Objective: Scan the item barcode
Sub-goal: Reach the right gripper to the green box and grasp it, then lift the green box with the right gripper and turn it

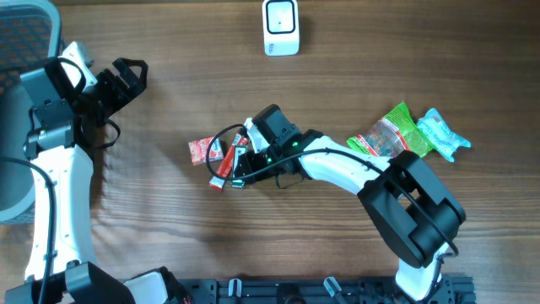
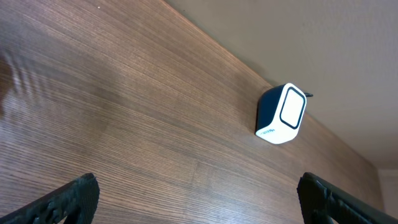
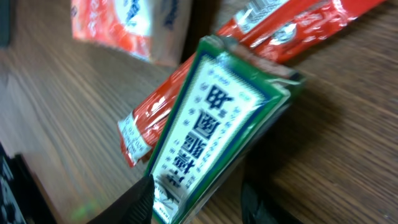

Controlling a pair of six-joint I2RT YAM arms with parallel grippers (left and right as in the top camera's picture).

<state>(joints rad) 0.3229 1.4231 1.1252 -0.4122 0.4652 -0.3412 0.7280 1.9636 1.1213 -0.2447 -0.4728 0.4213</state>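
Observation:
A narrow green-and-white box (image 3: 217, 124) with printed characters lies tilted across a red stick sachet (image 3: 158, 118) at the table's middle. My right gripper (image 3: 199, 202) straddles the box's near end. Its left finger (image 3: 127, 205) touches the box, while bare wood shows between the box and the right finger (image 3: 267, 202). From overhead this gripper (image 1: 239, 169) sits low over the small pile of red sachets (image 1: 205, 150). The white barcode scanner (image 1: 281, 27) stands at the far edge, also visible in the left wrist view (image 2: 283, 114). My left gripper (image 1: 126, 78) hangs wide open and empty at the far left.
A green snack packet (image 1: 390, 135) and a teal packet (image 1: 440, 133) lie to the right of the right arm. An orange-and-white packet (image 3: 124, 25) lies beyond the box. The left fingers (image 2: 68, 199) frame bare wood.

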